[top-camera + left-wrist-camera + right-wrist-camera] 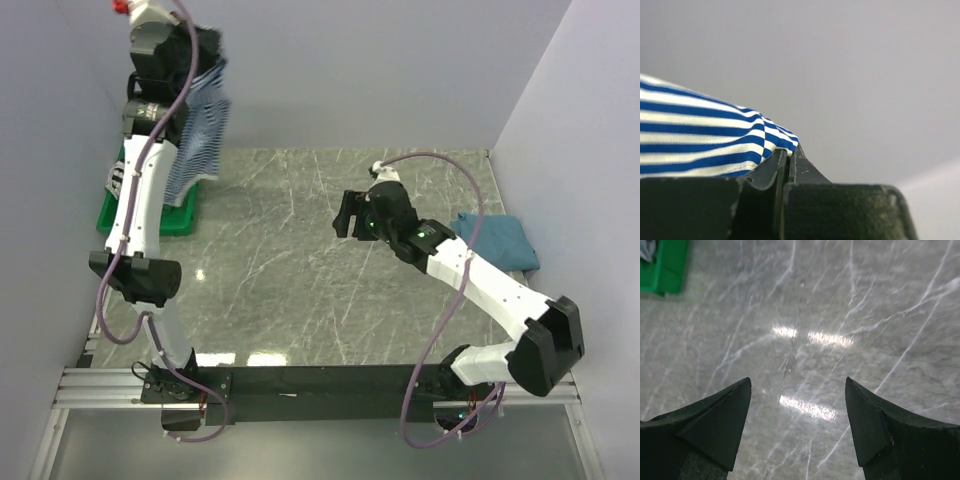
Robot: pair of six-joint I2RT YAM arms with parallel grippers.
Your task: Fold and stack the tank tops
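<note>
Top external: arm (140,195) half hides blue-striped tank top (207,135); left end effector (788,151) clamped on it; right end effector (798,387) apart.

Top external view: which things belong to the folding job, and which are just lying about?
Job: blue-and-white striped tank top, hanging from the left gripper; teal-blue tank top, far right; green bin with another tank top in it, far left.
Lying about: nothing.
</note>
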